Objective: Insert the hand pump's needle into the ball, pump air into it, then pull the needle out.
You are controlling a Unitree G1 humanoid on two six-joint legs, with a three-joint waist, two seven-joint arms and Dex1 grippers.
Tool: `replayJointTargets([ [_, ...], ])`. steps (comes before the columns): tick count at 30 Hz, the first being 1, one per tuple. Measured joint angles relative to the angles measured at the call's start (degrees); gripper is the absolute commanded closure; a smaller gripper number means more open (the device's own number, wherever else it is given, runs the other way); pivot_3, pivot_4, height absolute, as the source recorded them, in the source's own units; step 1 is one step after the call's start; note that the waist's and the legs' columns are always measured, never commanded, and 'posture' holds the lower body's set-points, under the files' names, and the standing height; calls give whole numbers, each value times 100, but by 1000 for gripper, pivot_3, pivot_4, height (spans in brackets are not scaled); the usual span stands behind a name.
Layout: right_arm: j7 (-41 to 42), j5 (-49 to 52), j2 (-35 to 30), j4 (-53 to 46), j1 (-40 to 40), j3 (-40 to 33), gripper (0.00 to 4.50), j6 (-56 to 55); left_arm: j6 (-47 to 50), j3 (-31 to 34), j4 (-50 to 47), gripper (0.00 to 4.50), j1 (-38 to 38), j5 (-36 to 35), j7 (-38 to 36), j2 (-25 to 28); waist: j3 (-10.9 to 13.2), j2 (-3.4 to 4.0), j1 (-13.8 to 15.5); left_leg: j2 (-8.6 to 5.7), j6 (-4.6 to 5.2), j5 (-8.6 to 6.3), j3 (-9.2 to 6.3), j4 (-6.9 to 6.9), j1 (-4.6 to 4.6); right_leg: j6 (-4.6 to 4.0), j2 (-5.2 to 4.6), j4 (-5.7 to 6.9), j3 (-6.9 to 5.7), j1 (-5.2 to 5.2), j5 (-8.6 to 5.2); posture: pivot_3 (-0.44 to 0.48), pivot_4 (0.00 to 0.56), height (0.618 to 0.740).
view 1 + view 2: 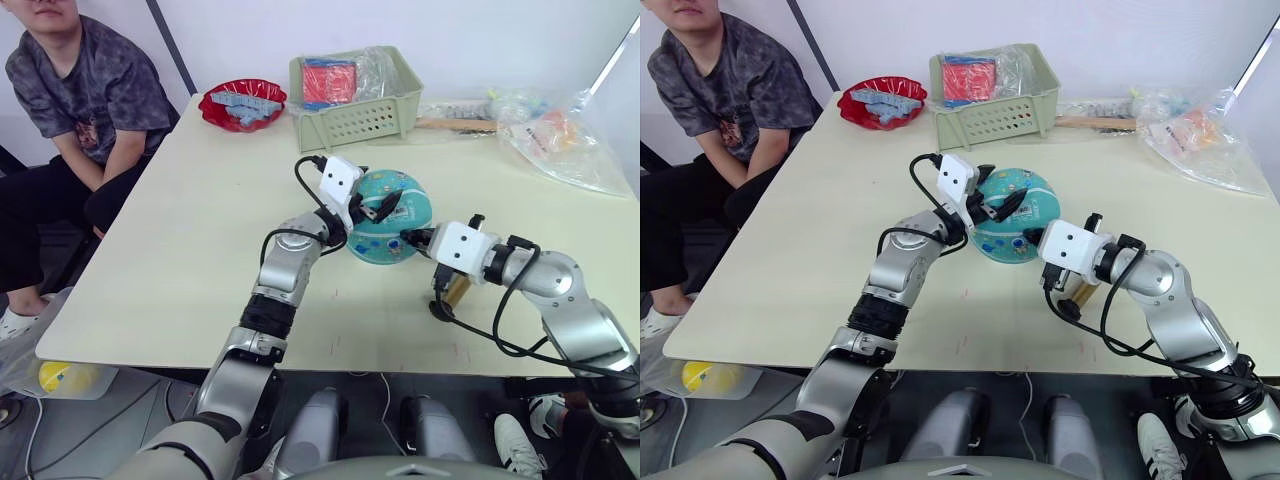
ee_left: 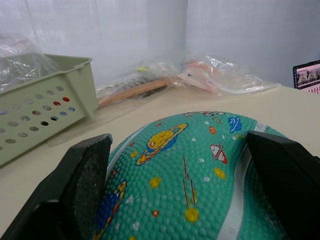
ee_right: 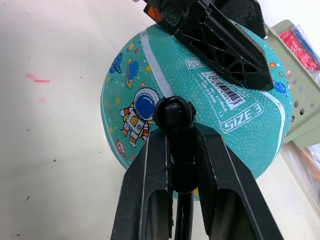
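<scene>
- Ball (image 3: 165, 95): teal, white seams, cartoon astronaut and planets, white barcode label.
- Basket (image 1: 355, 100): pale green.
- Bowl (image 1: 242, 105): red.
- Table (image 1: 180, 240): cream.

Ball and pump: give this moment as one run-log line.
left pincer: open, straddling ball | right pincer: shut on needle fitting, at ball | hand pump: on table

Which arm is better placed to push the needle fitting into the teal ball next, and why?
The right. The right gripper is shut on the black needle fitting, held right at the teal rubber ball. The left gripper has its fingers open either side of the ball's top, steadying it.
</scene>
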Motion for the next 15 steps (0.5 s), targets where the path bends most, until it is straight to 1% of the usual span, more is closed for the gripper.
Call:
replayJointTargets([
  [10,45,94,-82,-50,12,-69,4385,0,-3,-33,109,0,-33,0,58,0,0,0,1,-3,1,0,-4,0,-1,3,-3,0,-3,2,-2,0,150,738],
  [15,83,220,-184,-225,146,-201,4385,0,-63,-90,227,0,-74,20,103,0,0,0,15,-4,1,0,-6,0,2,5,-4,-1,-5,7,-3,0,150,738],
])
